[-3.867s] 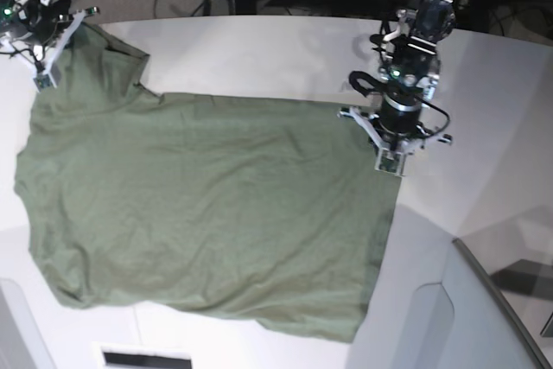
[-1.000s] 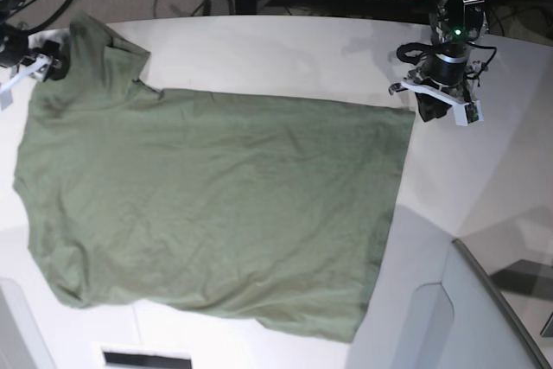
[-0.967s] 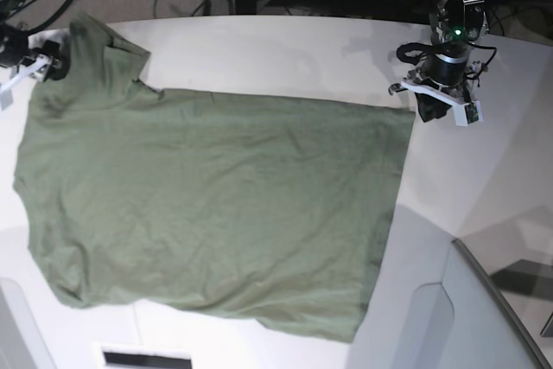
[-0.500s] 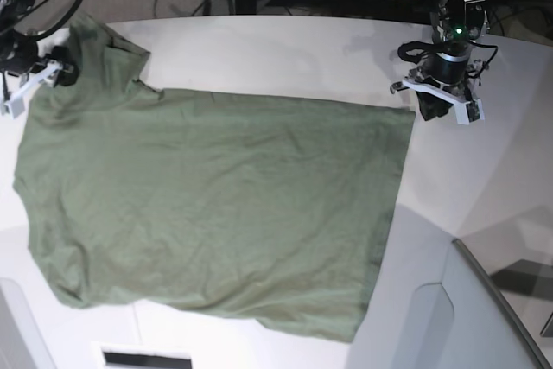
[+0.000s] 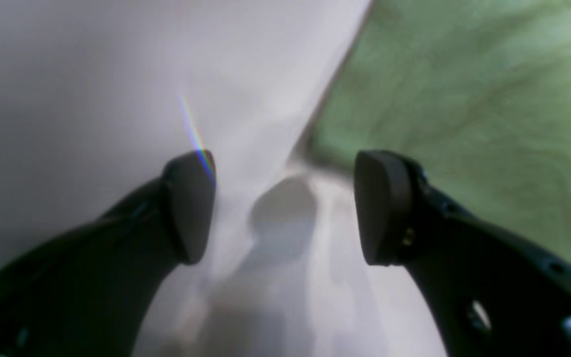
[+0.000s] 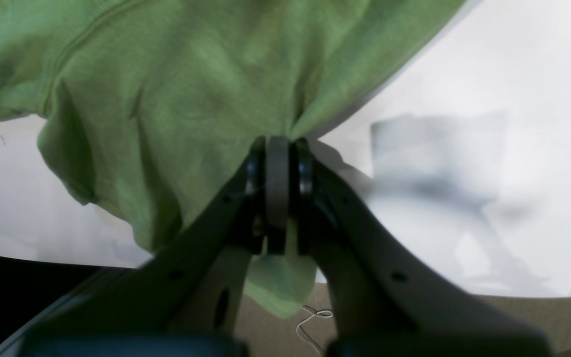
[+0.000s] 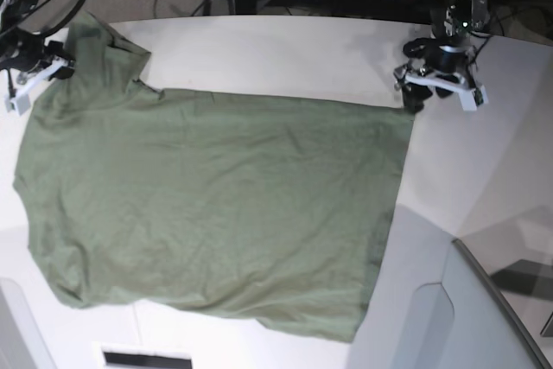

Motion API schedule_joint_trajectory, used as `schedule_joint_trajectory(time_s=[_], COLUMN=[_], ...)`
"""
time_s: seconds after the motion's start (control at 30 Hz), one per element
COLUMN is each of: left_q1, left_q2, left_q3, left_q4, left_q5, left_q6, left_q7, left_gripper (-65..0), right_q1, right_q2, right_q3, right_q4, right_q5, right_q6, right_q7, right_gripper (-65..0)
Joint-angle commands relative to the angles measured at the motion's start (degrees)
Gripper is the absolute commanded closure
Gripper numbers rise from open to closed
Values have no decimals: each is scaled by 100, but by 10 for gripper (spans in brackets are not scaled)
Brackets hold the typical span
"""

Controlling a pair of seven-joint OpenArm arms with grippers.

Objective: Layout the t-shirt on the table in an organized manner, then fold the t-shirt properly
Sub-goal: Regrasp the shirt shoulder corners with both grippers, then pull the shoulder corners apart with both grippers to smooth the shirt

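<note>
Though faintly creased, t-shirt (image 7: 216,205) outspread.

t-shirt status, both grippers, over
Right gripper shut on t-shirt edge. Left gripper open beside shirt corner. Shirt spread on table. Nothing in the way.

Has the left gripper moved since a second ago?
Yes. The left gripper has drawn back toward the table's far edge, off the t-shirt's corner.

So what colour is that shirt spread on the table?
Plain olive-green cotton t-shirt, no pattern; the base view shows it best.
</note>
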Motion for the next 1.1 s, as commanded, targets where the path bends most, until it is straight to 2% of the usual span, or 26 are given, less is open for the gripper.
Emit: schedule_joint_trajectory(time_s=[0.0, 0.1, 0.27, 0.6, 0.97, 1.03, 1.07], left_q1=[-15, -50, -200, -472, -789, -877, -912], left_q2=[-163, -251, -181, -58, 92, 100, 100], left_q3=[-18, 176, 211, 756, 765, 765, 765], left_q4=[-61, -219, -315, -307, -535, -667, -720], left_q5=[-136, -154, -154, -197, -171, -171, -171], left_q6=[21, 21, 21, 21, 21, 21, 21], left_q7=[-121, -138, -130, -138, -130, -130, -130], left_gripper=[-428, -429, -425, -421, -418, -400, -364], right_q1=[-27, -27, -27, -27, -27, -27, -27], right_q2=[54, 54, 54, 54, 134, 134, 134], right_q3=[-13, -21, -21, -21, -30, -30, -30], right_q4=[34, 34, 34, 34, 34, 34, 34], right_q5=[-76, -76, -76, -76, -85, -85, -85], right_q6=[6, 6, 6, 6, 6, 6, 6], right_q7=[-83, -83, -83, -83, -83, -83, -92], right_gripper=[-6, -6, -6, -6, -6, -6, -6])
